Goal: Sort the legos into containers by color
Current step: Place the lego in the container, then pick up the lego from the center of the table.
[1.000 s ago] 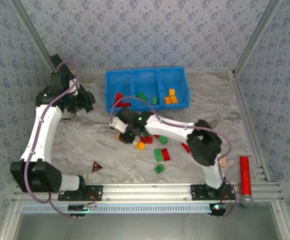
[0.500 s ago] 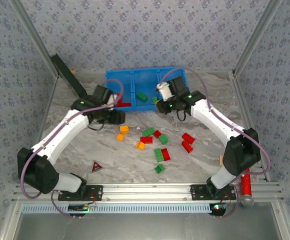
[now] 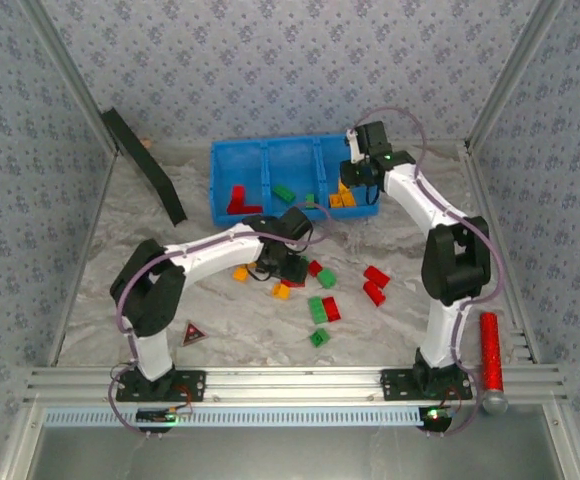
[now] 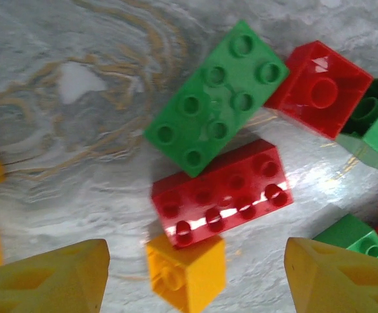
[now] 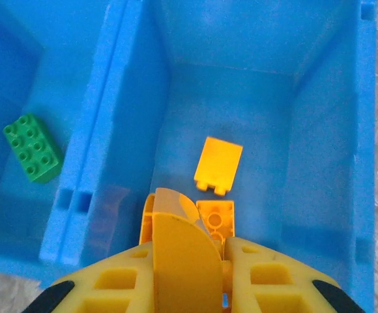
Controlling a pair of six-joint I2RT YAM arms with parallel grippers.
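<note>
Beneath right gripper (image 5: 195, 255), two orange legos (image 5: 218, 166).

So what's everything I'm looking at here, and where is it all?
bin: one, bright blue, back of the table.
red bricks: apparently two, red, left compartment.
green bricks: two, green, middle compartment.
orange bricks: two, orange, right compartment.
loose bricks: about a dozen, red, green and orange, on the table before the bin.
triangle: one, dark with red marks, table's front left.
cylinder: one, red, front right beside the frame.
strip: one, black, along the left wall.
left tool: one, yellow, open above the loose bricks.
right tool: one, yellow, shut, above the right compartment.
</note>
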